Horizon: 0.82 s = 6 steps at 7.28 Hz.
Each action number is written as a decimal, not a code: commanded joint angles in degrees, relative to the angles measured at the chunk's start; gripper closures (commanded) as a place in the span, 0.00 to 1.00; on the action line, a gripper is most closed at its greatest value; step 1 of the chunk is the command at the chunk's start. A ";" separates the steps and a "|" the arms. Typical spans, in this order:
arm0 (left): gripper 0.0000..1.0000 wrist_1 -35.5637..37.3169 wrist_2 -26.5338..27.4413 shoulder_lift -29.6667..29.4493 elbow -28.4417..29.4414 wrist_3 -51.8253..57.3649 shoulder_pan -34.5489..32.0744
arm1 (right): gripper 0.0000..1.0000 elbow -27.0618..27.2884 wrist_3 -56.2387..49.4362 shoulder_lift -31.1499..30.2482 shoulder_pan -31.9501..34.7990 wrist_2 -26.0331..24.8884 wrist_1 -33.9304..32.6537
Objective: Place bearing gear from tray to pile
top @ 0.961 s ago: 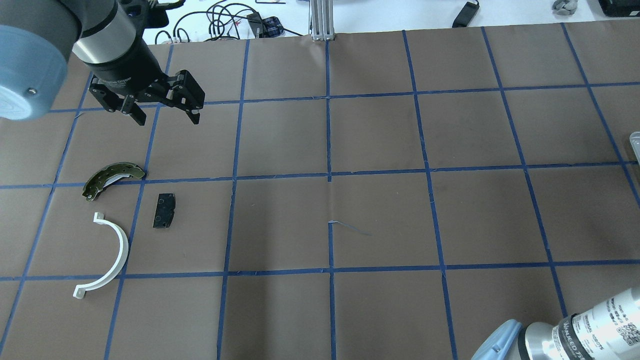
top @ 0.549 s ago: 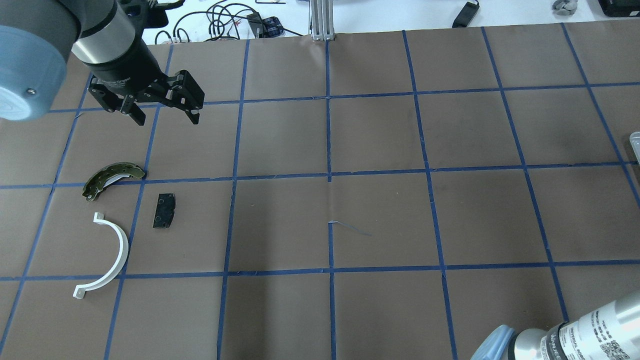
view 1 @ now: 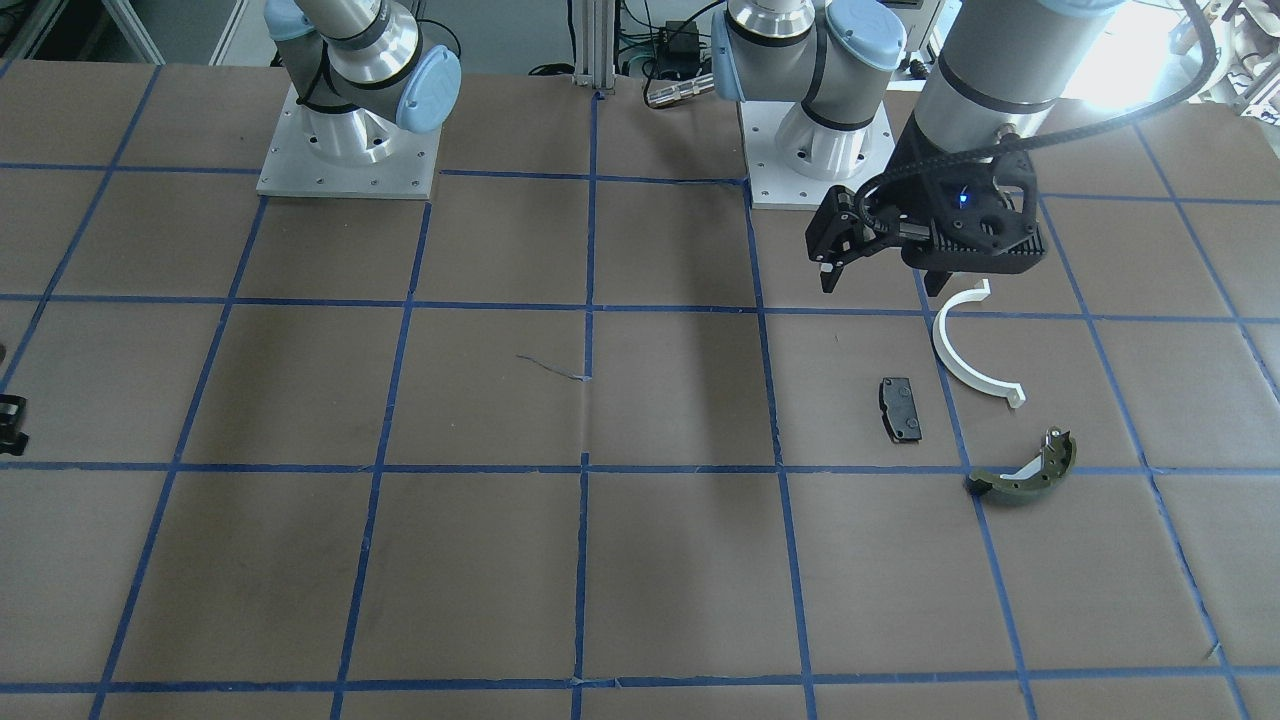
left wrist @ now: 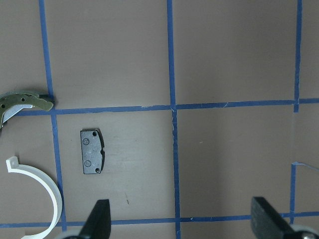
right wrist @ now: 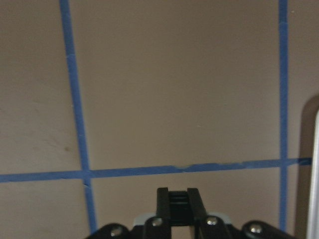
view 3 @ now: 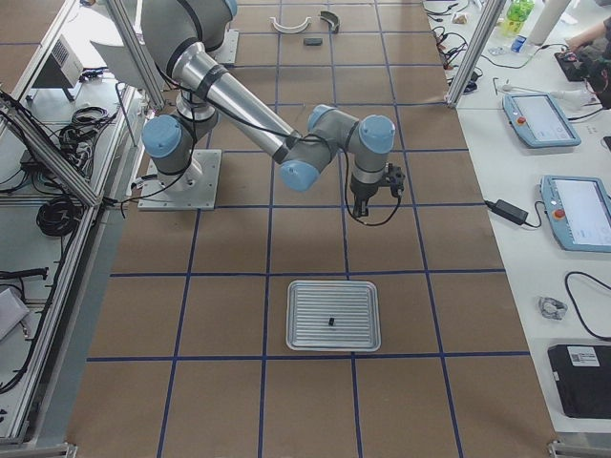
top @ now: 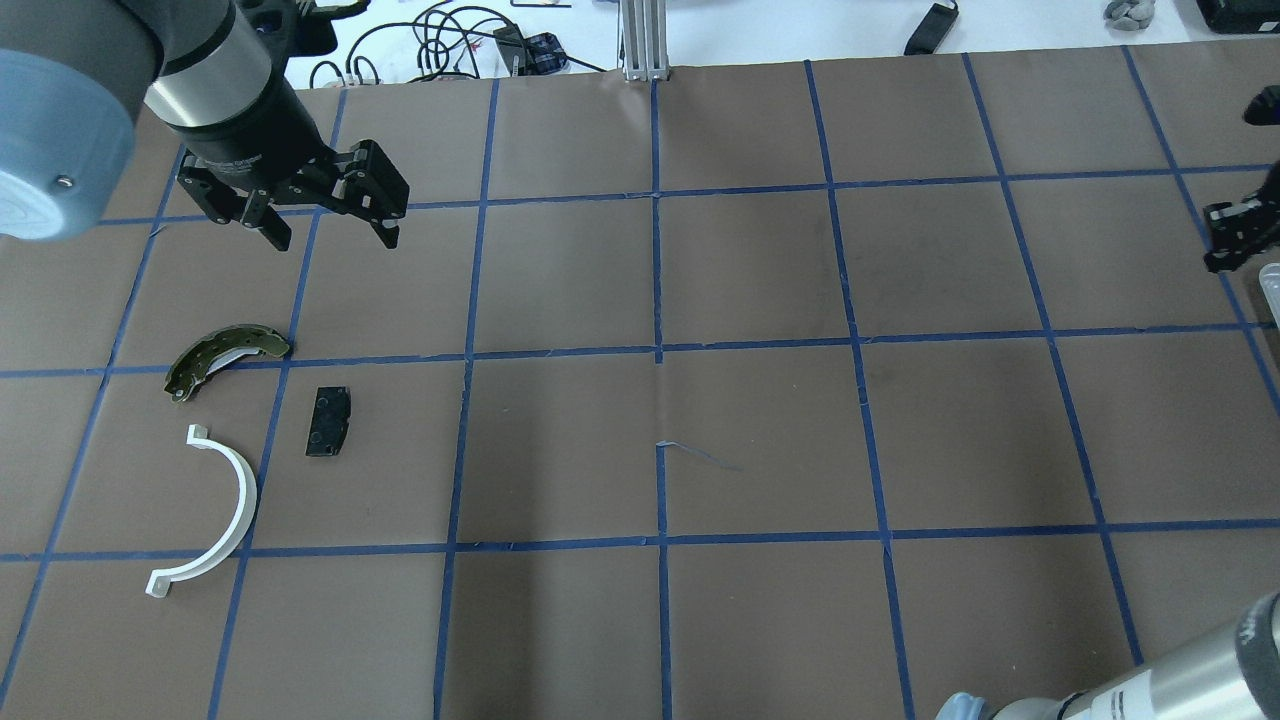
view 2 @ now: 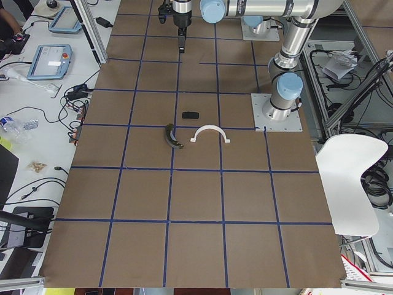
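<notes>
The bearing gear (view 3: 330, 321) is a small dark part lying on the metal tray (view 3: 305, 334), seen in the exterior right view. My right gripper (right wrist: 177, 198) is closed on something small. It hangs over brown paper beside the tray's edge (right wrist: 313, 169), and also shows at the right edge of the overhead view (top: 1235, 232). The pile lies at the left: a white half-ring (top: 236, 500), a black pad (top: 329, 421) and an olive-green shoe (top: 224, 357). My left gripper (top: 333, 236) is open and empty, raised beyond the pile. The pad (left wrist: 92, 151) shows in its wrist view.
The table is covered in brown paper with a blue tape grid. The arm bases (view 1: 348, 150) stand on the robot's side. Cables and an aluminium post (top: 640, 40) sit past the far edge. A corner of the tray (top: 1270, 280) shows at the right edge.
My right arm has moved but still shows in the lower right corner, and its gripper now shows at the right edge near the tray. My left arm and the pile have not moved.
</notes>
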 commanded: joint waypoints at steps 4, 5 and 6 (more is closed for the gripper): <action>0.00 0.00 0.19 0.09 0.01 0.00 0.00 | 1.00 0.88 28.97 -1.21 26.69 1.13 0.26; 0.00 0.00 0.19 0.00 0.02 0.09 0.00 | 1.00 0.88 32.49 -1.30 31.08 1.31 0.08; 0.00 0.00 0.19 0.00 0.02 0.09 0.00 | 1.00 0.88 37.13 -1.21 35.65 1.49 -0.35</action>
